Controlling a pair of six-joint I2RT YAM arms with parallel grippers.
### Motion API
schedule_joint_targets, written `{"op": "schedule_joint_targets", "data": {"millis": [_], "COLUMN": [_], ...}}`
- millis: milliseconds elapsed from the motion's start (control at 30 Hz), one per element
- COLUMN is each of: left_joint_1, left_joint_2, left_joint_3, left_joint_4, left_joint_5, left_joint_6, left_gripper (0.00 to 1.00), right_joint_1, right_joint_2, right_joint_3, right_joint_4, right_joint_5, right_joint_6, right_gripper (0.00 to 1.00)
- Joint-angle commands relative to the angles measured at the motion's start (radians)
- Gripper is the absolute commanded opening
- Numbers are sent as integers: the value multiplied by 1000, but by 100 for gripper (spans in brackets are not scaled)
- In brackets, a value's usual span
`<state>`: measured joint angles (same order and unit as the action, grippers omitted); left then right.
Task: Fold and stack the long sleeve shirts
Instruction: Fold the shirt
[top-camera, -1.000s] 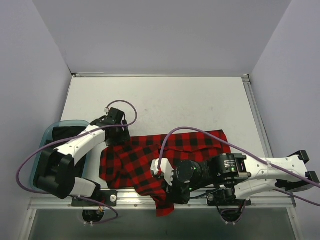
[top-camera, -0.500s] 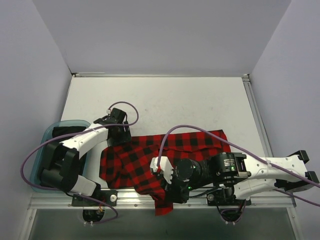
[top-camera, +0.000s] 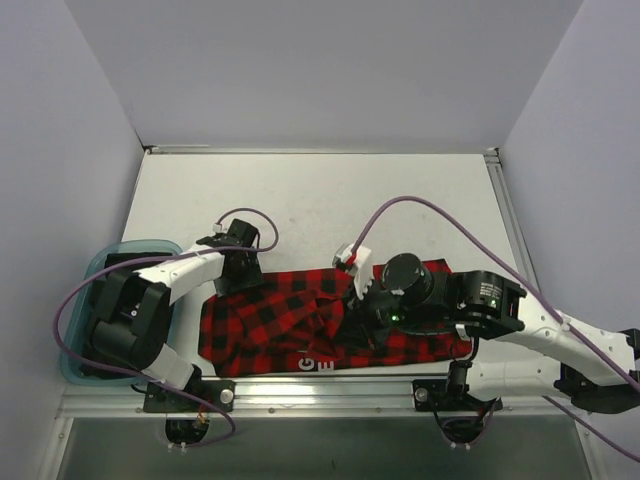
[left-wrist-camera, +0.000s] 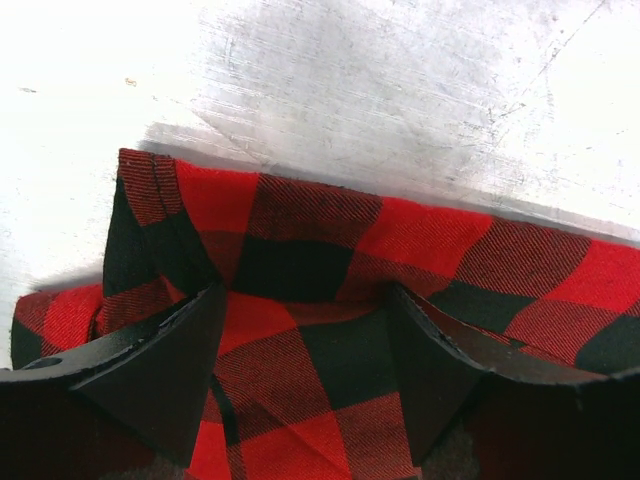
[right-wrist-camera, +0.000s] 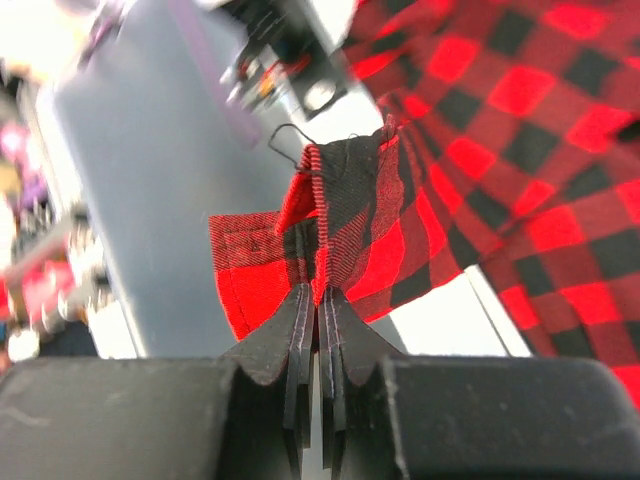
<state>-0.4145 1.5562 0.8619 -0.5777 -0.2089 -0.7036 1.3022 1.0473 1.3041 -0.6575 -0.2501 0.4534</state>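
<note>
A red-and-black checked flannel shirt (top-camera: 270, 320) lies bunched lengthwise along the near edge of a pale table (top-camera: 320, 200). White lettering (top-camera: 318, 365) shows at its near hem.

The left fingers (left-wrist-camera: 170, 370) are spread apart and set low at the shirt's far left corner. One sits on each side of a strip of cloth just inside the edge, and nothing is pinched between them. They seem placed to pin or take hold of that corner so the cloth does not drag.

The right fingers (right-wrist-camera: 290, 345) are clenched tight on a thin, seamed fold of the shirt's edge. They hold it raised above the table near the middle of the garment, and the rest of the cloth hangs down and away. This lifted hold looks meant to carry that part over the body of the shirt as a fold.

A teal bin (top-camera: 75, 300) sits at the table's left edge, beside the left arm.
</note>
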Motion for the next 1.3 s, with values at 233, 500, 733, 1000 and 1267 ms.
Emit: {"op": "schedule_joint_targets", "data": {"millis": [233, 500, 733, 1000, 1267], "left_joint_1": [-3, -4, -15, -50, -115], "left_joint_2": [-38, -45, -82, -287, -502], "left_joint_3": [-26, -35, -21, 16, -44], "left_joint_4": [27, 26, 24, -1, -4], "left_joint_5": [-52, -58, -40, -38, 72], "left_joint_6": [-2, 1, 12, 62, 72], "left_gripper": [76, 76, 77, 80, 80], "right_joint_1": [-507, -777, -831, -862, -935], "right_joint_2": [17, 30, 74, 167, 218], "right_joint_3": [-77, -287, -446, -486, -493], "right_joint_4": [-4, 10, 108, 231, 217], "right_joint_5": [26, -8, -12, 44, 132], "right_joint_6": [111, 171, 143, 153, 103], "right_gripper": [0, 0, 0, 8, 8]}}
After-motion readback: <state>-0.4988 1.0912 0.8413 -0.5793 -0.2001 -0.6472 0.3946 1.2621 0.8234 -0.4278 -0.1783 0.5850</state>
